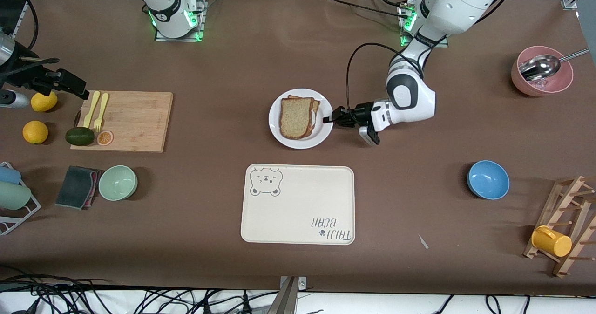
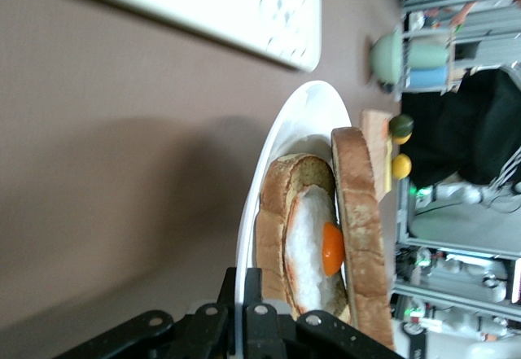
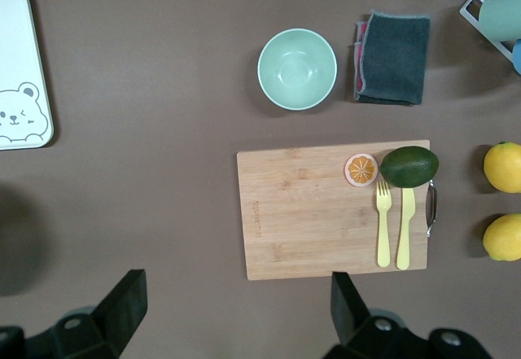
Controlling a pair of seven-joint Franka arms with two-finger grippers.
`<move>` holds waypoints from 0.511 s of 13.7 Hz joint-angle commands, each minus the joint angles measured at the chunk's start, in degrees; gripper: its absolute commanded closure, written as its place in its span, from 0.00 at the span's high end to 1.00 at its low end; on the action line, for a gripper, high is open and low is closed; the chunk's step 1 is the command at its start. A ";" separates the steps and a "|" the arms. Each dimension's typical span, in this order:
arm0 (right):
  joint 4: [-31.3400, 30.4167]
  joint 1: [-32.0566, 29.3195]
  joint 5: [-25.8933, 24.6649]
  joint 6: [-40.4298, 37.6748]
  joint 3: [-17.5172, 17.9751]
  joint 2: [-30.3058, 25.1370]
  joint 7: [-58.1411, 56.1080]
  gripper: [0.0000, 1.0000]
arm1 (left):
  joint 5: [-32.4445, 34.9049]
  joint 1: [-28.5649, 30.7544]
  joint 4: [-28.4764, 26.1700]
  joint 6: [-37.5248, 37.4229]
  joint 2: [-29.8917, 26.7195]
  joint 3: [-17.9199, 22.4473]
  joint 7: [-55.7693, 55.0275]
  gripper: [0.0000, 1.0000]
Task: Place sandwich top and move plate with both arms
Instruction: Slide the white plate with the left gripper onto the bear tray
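Note:
The white plate [image 1: 321, 134] is held up over mid-table, farther from the front camera than the cream tray. On it lies a bread slice with a fried egg [image 2: 326, 249], and the sandwich top [image 1: 296, 116] lies over that, slightly offset. My left gripper [image 1: 331, 118] is shut on the plate's rim at the side toward the left arm's end. In the left wrist view its fingers [image 2: 251, 282] pinch the rim [image 2: 269, 155], with the sandwich top [image 2: 358, 212] just past them. My right gripper [image 1: 70, 85] is open and empty, up over the table beside the cutting board [image 3: 334, 208], with its fingers spread wide [image 3: 236, 310].
The cream bear tray [image 1: 298, 204] lies nearer the front camera than the plate. The cutting board [image 1: 122, 120] holds a fork, a knife, an avocado and an orange slice. Two lemons, a green bowl [image 1: 118, 182] and a cloth are near it. A blue bowl [image 1: 488, 180], a pink bowl and a mug rack stand toward the left arm's end.

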 commanded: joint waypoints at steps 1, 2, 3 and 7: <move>-1.09 -0.74 0.90 0.45 0.76 -1.03 0.75 1.00 | 3.14 2.74 4.36 -3.73 -0.87 -0.10 -5.77 0.00; -1.09 -0.82 0.81 0.45 0.76 -1.03 0.83 1.00 | 4.37 3.62 6.12 -4.61 -0.44 0.07 -7.18 0.00; -1.09 -0.82 0.90 0.45 0.76 -1.03 0.84 1.00 | 5.16 4.84 8.22 -4.88 0.26 0.07 -8.16 0.00; -1.00 -0.65 0.73 0.27 0.94 -1.12 0.84 1.00 | 14.54 5.82 20.95 -4.97 7.98 0.42 -17.17 0.00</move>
